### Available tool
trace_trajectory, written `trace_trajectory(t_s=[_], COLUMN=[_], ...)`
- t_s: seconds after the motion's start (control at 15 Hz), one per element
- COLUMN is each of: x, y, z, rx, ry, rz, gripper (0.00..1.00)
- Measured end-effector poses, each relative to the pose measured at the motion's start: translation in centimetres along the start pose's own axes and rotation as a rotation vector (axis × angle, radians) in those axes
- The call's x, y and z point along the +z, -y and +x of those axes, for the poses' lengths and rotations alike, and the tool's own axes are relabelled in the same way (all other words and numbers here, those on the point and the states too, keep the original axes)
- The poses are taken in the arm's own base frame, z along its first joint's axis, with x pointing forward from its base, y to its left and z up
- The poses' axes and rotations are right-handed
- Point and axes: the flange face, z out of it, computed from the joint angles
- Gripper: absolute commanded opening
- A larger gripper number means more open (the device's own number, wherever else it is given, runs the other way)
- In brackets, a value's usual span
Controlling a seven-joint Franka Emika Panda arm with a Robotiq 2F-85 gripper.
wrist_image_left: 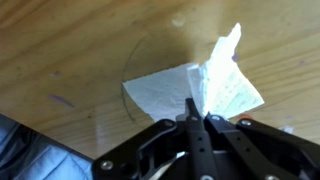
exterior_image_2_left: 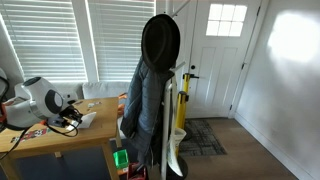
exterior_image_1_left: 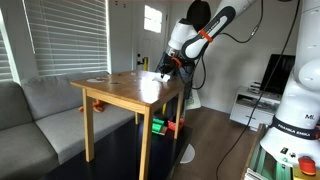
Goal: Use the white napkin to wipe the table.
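- The napkin (wrist_image_left: 165, 92) lies on the table (wrist_image_left: 70, 60). Part of it is flat on the wood and part is drawn up into a peak.
- The gripper (wrist_image_left: 194, 108) has its fingers pinched narrow on that raised fold.
- In an exterior view the gripper (exterior_image_1_left: 165, 68) sits low at a far corner of the table (exterior_image_1_left: 125, 90), close to the edge. Bare wood runs from there toward the sofa (exterior_image_1_left: 40, 105).
- Coloured things (exterior_image_1_left: 160, 125) sit under the table, too small to identify.
- A coat rack (exterior_image_2_left: 155, 90) stands just beside the table's end.
- The arm (exterior_image_1_left: 205, 35) arches over and bends down, wrist pointing at the tabletop.
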Motion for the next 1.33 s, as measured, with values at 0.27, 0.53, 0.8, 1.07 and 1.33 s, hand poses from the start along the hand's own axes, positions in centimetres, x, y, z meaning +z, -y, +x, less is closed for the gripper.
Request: trace_trajectory(t_s=[0.27,0.53,0.8,1.07,1.33], x=[-4.6,-7.7,-7.8,-7.5,-5.6], y=[4.4,9.3,10.8,11.0,13.7], z=[-0.2,-2.6,-3.8,-4.1,-6.5], rx=[-0.095,-0.209,-0.238,-0.259,-0.378], ry=[-0.062,-0.032,-0.005,-0.001,0.051], rz=[0.062,0.177,0.217,0.220,0.264], gripper=[0.00,0.01,0.01,0.00,0.00])
